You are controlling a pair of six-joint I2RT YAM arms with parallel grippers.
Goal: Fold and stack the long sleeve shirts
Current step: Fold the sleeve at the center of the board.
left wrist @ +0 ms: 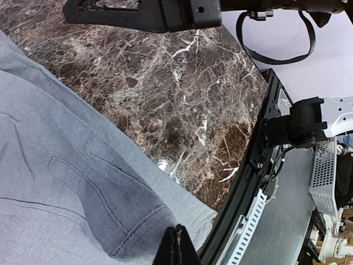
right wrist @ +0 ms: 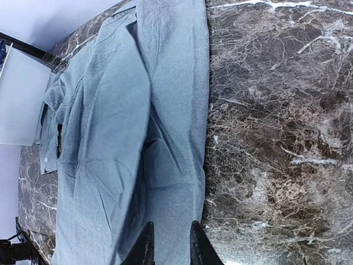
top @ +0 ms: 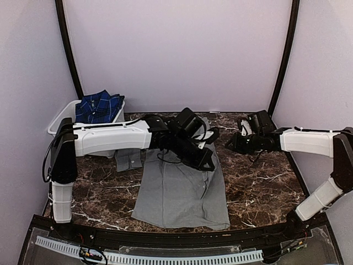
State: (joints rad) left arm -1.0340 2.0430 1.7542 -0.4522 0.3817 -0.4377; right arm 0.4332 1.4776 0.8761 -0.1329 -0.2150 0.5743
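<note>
The left claw is clenched tight, its 2 fingertips pressed together with the grey shirt's cloth pinched between them. The grey shirt is partly lifted up to it, the rest lying on the marble table. The right claw is released, its fingers slightly parted and holding nothing, and the grey shirt's edge lies just ahead of its tips. Well off to the left claw's left, the plaid shirt sits in a white tub.

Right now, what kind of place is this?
Likely a robot lab booth: plain lilac walls enclose a marble-patterned table, a left arm and right arm mounted at its near edge, a grey shirt lying on it.
</note>
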